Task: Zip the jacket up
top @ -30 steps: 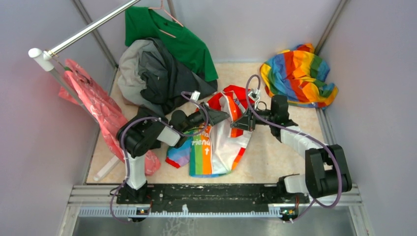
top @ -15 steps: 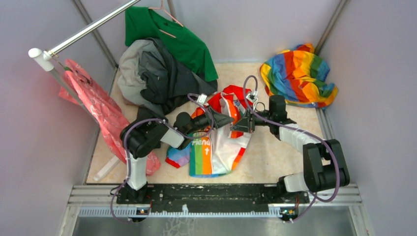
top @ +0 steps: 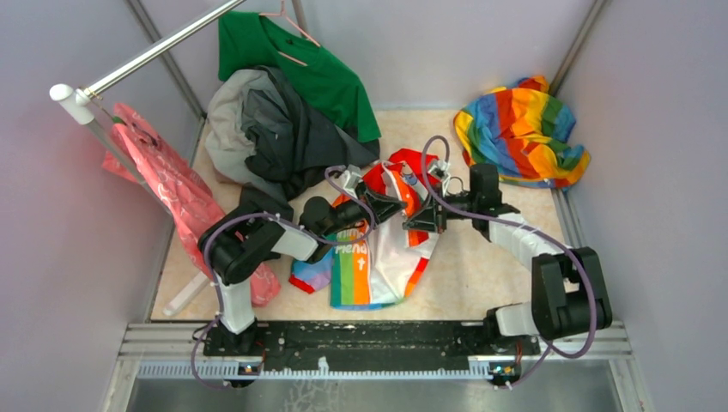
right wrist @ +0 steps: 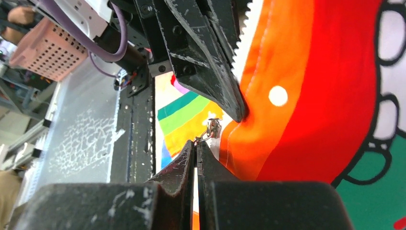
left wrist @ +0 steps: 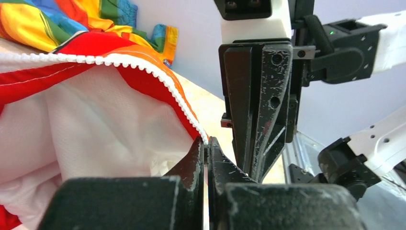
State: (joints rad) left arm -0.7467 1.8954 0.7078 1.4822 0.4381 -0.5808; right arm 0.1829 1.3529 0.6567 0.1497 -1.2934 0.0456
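Grip on both sides now: we see the left hand [left wrist: 206, 146] pinched shut on the toothed zipper edge [left wrist: 143, 66] of the jacket [top: 391, 257], the right hand [right wrist: 196, 146] closed on its metal pull [right wrist: 212, 128]. Jacket lies on the worktop [top: 489, 275]. A second ago our left hand stood open.

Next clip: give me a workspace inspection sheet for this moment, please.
Surface: beige tabletop, partly covered by clothing.
Job's things: small white rainbow-panelled jacket with red hood, front open, not zipped where visible.
Clutter: green T-shirt on hanger, dark grey garment heap, rainbow-striped cloth, pink garment.
Grippers: left gripper shut on the jacket's white-toothed zipper edge; right gripper shut, apparently pinching the small metal zipper pull.
Cables: purple cables loop off both arms above the jacket.
Surroundings: grey walls, metal hanging rail.
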